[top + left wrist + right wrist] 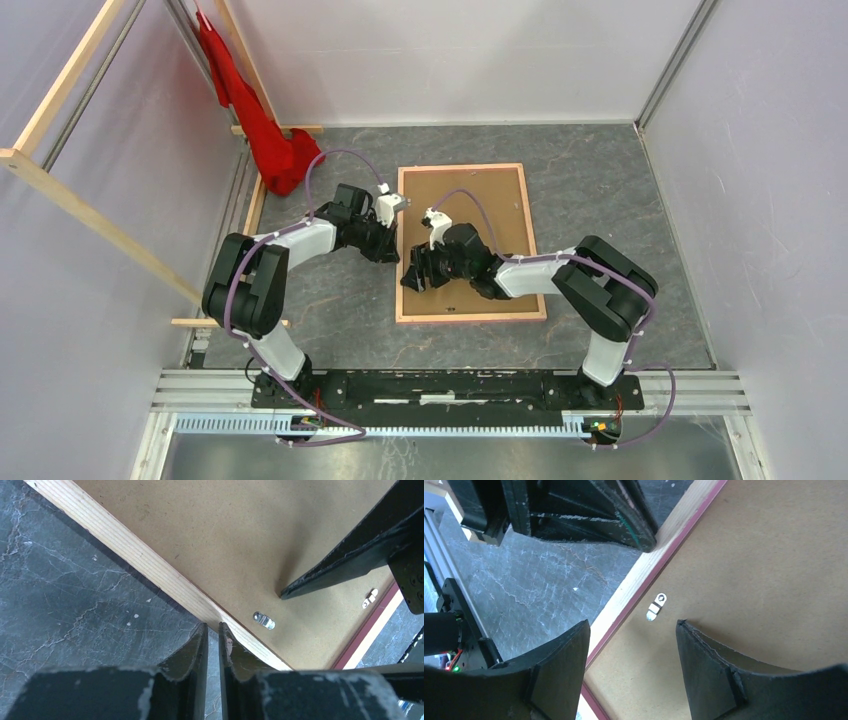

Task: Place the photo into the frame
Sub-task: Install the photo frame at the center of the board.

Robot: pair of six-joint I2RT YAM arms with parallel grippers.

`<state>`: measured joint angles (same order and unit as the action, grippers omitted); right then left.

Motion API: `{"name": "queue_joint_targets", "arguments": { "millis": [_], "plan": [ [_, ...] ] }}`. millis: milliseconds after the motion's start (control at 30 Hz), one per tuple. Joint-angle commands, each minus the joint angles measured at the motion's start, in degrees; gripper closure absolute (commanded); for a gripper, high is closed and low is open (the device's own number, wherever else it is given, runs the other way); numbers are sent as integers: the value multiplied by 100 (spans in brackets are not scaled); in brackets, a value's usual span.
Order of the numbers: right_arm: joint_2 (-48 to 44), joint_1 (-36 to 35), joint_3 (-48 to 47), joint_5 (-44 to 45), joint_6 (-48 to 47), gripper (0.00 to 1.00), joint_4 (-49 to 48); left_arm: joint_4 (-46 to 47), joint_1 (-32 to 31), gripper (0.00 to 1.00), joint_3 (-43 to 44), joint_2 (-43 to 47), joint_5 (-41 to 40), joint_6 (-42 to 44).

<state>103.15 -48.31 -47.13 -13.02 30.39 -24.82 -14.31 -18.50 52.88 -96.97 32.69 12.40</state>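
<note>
Left gripper (210, 627) fingers nearly pressed together, nothing between them; right gripper (631, 624) spread wide.
Left fingertips sit at the outer edge of the frame's (631, 587) wood-tan rail, with the dark marbled table (539, 580) alongside. Right gripper hangs over the brown backing board (749, 580) just inside that rail, a small metal turn clip (656, 606) showing between its fingers. Frame lies back-up under both.

Frame (470, 316) rail partly hidden under right end effector (410, 278).
</note>
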Motion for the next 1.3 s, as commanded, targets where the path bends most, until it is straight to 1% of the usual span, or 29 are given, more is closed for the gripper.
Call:
{"name": "queue_joint_targets", "arguments": {
  "millis": [0,433,500,567,633,700,967,1033,1100,1167,1233,1267],
  "plan": [
    [90,-105,-112,-129,95,30,-145,147,-20,81,73,-41,-127,-107],
    [268,-152,-244,-193,172,32,-177,89,-21,83,64,-15,-231,-66],
    [301,-152,-244,-238,217,35,-212,81,-17,84,63,-23,-259,-54],
    [325,-154,-252,-262,238,42,-217,73,-19,85,64,-17,-269,-51],
    [333,-152,-257,-273,239,51,-225,68,-21,85,64,-15,-291,-47],
    [342,-146,-269,-294,268,56,-216,68,-17,86,72,-15,-296,-53],
    [383,-106,-424,-247,192,58,-94,51,-21,87,65,-30,-329,-32],
    [298,-74,-438,-394,157,59,-73,22,-22,88,73,-28,-344,-11],
    [96,-76,-420,-355,-18,59,74,-8,-17,88,82,-16,-365,4],
    [-77,-3,-399,-247,-160,62,292,-21,-22,89,82,8,-377,26],
    [-150,117,-325,-236,-161,69,294,-20,-22,89,88,20,-407,55],
    [-122,177,-314,-260,-143,75,295,-22,-22,90,95,28,-412,53]
  ]
}}
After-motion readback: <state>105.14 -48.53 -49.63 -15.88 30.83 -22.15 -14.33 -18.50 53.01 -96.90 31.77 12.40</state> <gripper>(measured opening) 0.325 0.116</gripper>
